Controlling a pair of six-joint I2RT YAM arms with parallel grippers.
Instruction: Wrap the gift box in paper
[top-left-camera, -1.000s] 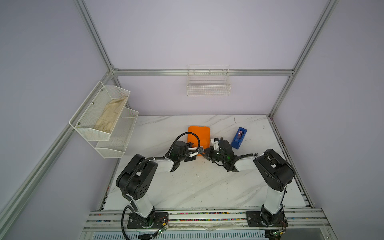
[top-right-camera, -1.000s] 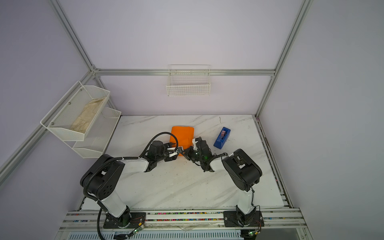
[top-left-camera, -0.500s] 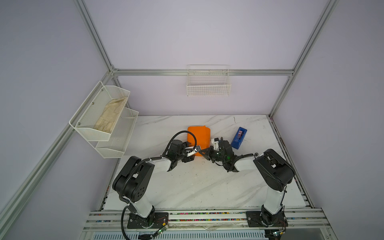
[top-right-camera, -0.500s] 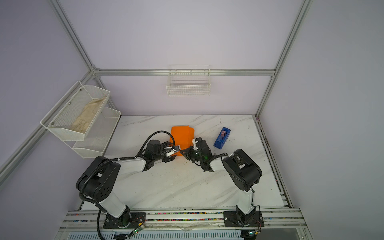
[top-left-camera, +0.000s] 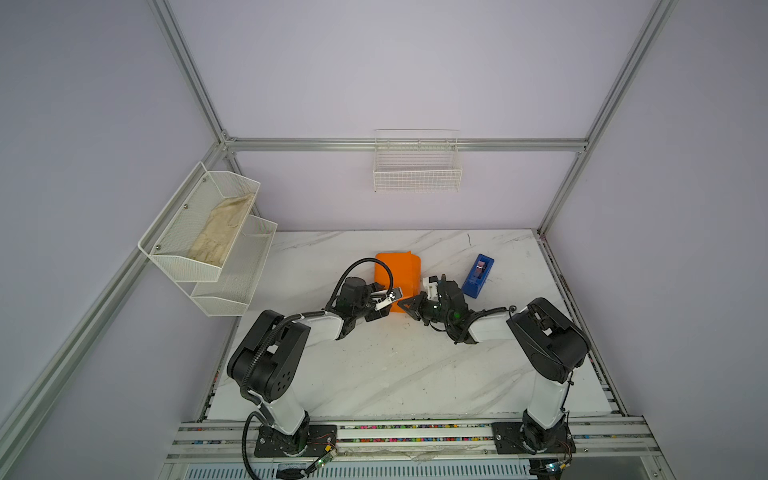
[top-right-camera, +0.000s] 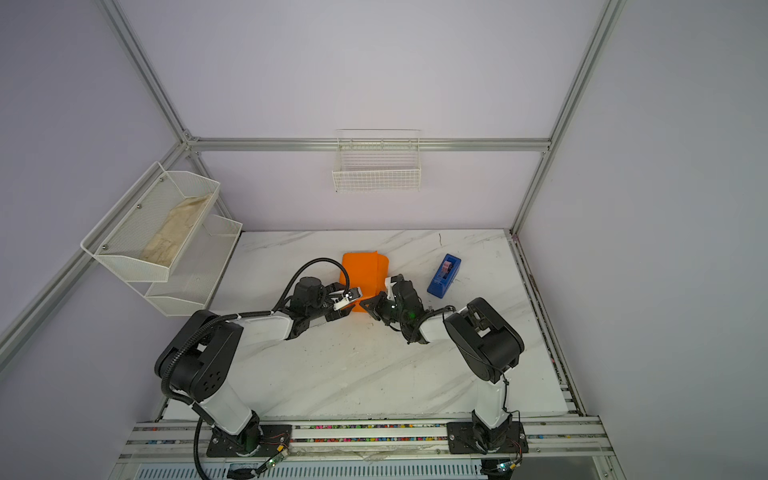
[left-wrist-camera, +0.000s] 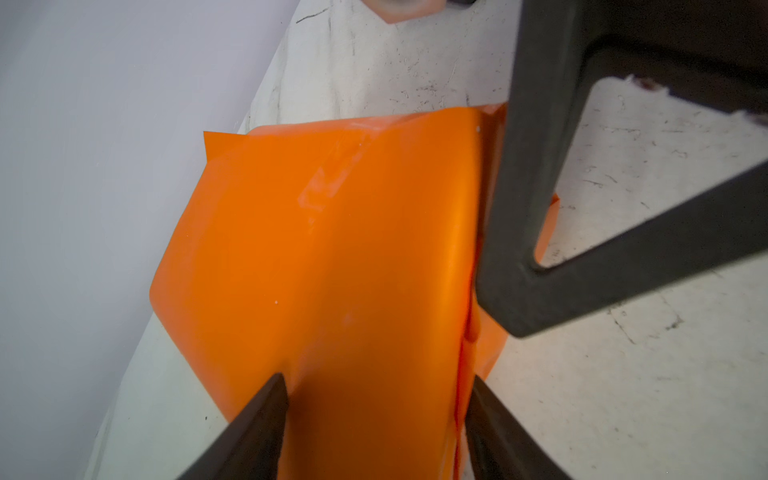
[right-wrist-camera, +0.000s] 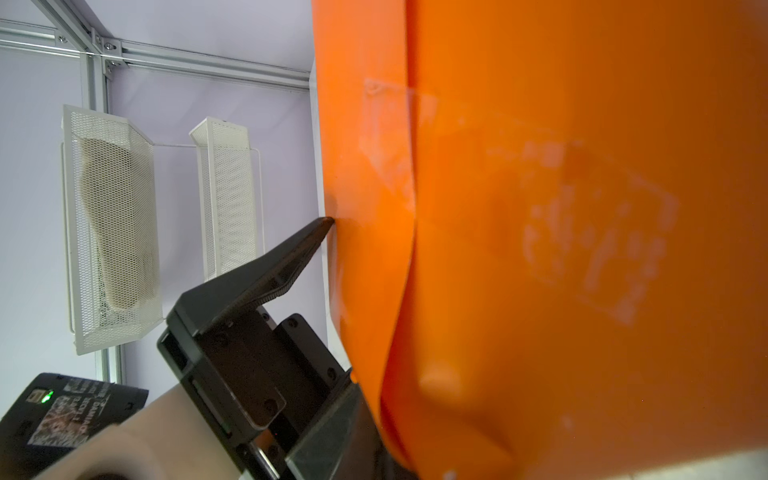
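Paper lies lengthwise toward back wall, left fingers spread astride, right fingers closed.

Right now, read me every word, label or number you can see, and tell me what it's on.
"DAMIAO", probably: sticker on a black motor housing in the right wrist view; its other print is too blurred.
Nothing legible on the paper, the tape dispenser or elsewhere.

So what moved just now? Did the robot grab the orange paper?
Not much. The left arm shifted a little, and the left gripper kept its fingers astride the near end of the paper. I cannot tell if it grips. The right gripper stayed shut against the paper. The paper and the blue tape dispenser stayed put.
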